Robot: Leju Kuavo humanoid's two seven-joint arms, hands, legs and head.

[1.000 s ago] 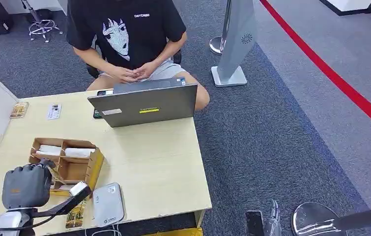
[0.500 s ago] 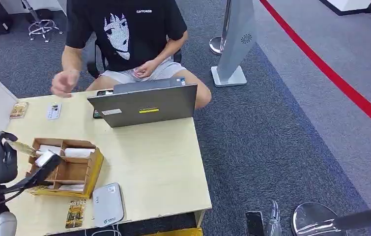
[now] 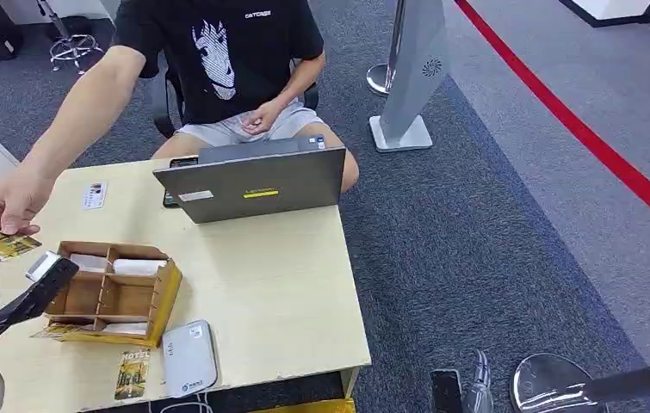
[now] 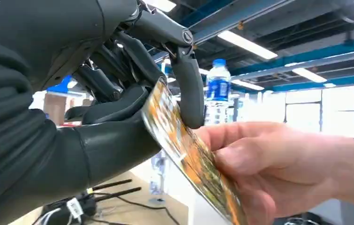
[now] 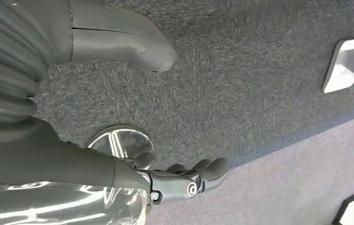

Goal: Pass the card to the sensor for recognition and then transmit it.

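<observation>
1. Holding the card [image 4: 184, 150] between its thick thumb and its dark fingers [image 4: 190, 93], the left hand [image 4: 114, 122] is raised at the far left of the head view, beside the left edge of the desk [image 3: 261, 284]. Its fingers are closed on the card.
2. A person's hand [image 3: 7, 202] reaches across from behind the desk and touches the same card [image 3: 3, 247]. In the left wrist view this hand [image 4: 278, 164] has the thumb on one face of the card and the other fingers behind it, so both hands have the card at this moment.
3. On the desk, just right of the left hand, stands a wooden box [image 3: 114, 292] with several compartments. White packets lie in its far compartments.
4. At the near edge of the desk, a second card [image 3: 134, 374] lies flat, and just beside it on the right lies a white sensor [image 3: 188, 357] with rounded corners.
5. Farther back, a grey laptop [image 3: 252, 181] stands open with its lid toward the robot. A small white card [image 3: 93, 194] lies on the desk to the left of the laptop.
6. The person sits behind the laptop, in a black T-shirt [image 3: 226, 52], with the other hand resting on the lap.
7. At the right, the right hand [image 5: 189, 180] hangs low over the grey carpet [image 5: 240, 93], well apart from the desk. Its fingers are lightly curled and apart, and it holds nothing.
</observation>
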